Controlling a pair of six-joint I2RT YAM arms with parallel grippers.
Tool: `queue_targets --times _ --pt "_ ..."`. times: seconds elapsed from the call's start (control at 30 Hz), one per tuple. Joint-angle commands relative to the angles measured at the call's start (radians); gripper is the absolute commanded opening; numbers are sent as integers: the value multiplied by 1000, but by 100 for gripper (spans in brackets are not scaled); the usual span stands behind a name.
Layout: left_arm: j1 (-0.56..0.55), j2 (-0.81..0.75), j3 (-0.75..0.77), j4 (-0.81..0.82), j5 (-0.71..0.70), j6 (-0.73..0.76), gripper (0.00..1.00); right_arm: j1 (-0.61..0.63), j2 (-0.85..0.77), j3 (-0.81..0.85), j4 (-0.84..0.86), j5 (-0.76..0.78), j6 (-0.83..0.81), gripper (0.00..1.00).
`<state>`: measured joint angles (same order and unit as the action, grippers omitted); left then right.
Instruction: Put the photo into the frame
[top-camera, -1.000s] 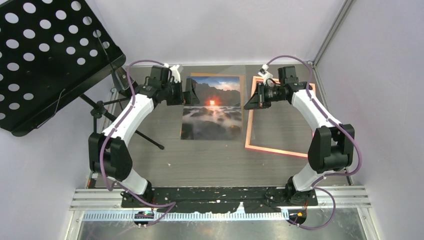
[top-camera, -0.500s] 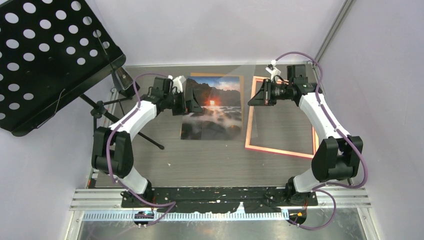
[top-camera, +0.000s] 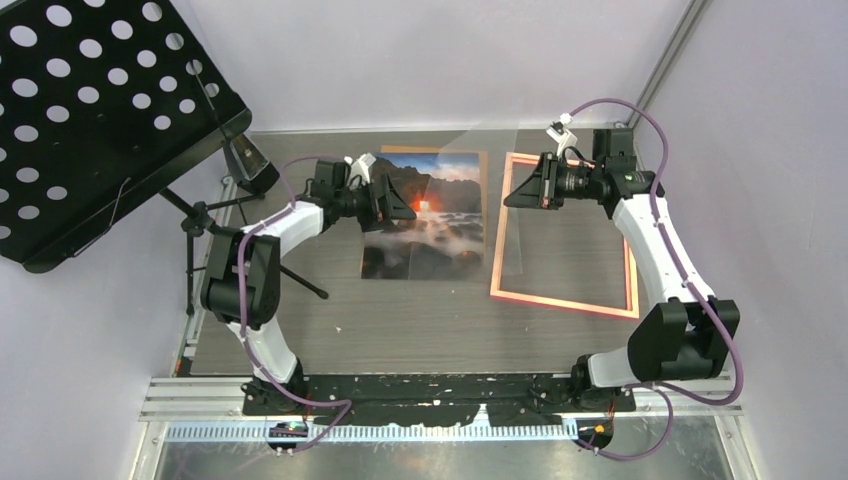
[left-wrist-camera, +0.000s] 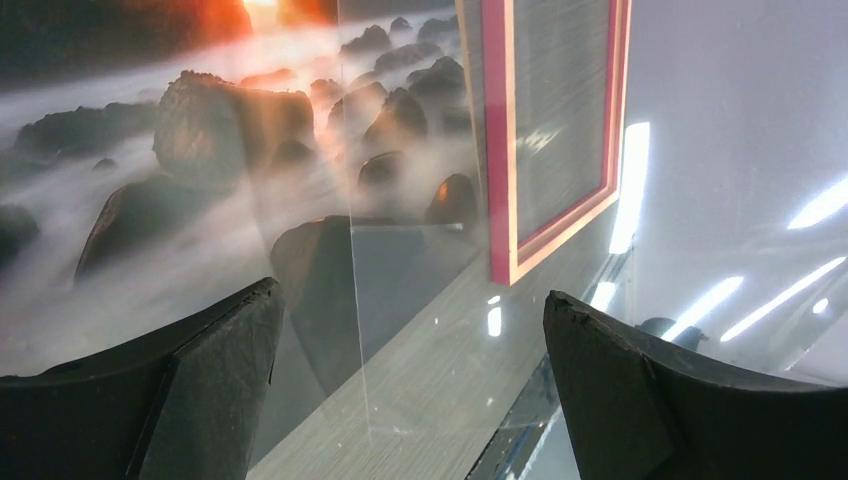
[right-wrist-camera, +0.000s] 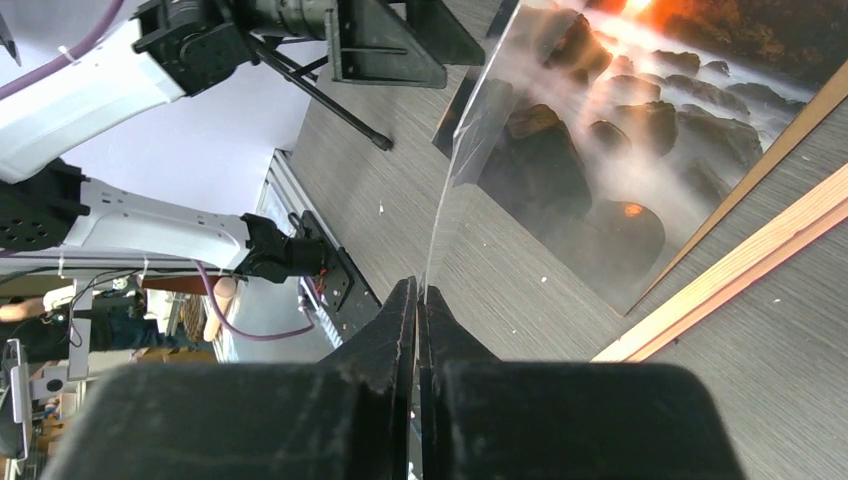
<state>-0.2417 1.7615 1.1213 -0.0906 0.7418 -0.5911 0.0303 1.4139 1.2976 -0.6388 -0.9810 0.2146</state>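
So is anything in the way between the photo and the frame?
Yes. A clear sheet, pinched in the right gripper, hangs tilted between them, over part of the photo and the nearest rail of the frame. It would probably have to move aside first.

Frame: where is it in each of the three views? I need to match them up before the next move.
Top external: the frame lies flat on the table, right of centre, beside the photo.
Left wrist: upper middle, its pink edge running top to bottom, right of the photo.
Right wrist: lower right corner, a pale orange strip on the slant.
Shared landmark: the photo, seen in all three.
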Motion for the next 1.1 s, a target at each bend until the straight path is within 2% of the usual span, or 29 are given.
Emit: queue_targets --times 0.0,0.3,0.57,0.73,1.07 --pt "4 36 0 174 78 -85 99 -8 -58 43 -1 -59 17 5" --pt "6 115 -19 466 185 -259 99 -15 -104 66 -8 -97 49 5" --pt "16 138 -17 559 218 -305 99 -38 -133 66 -4 -145 73 5" --pt "16 164 -28 666 268 -382 99 -54 -153 38 42 -174 104 5" --pt "-13 223 -37 974 366 -637 99 -58 -170 -49 140 -209 148 5"
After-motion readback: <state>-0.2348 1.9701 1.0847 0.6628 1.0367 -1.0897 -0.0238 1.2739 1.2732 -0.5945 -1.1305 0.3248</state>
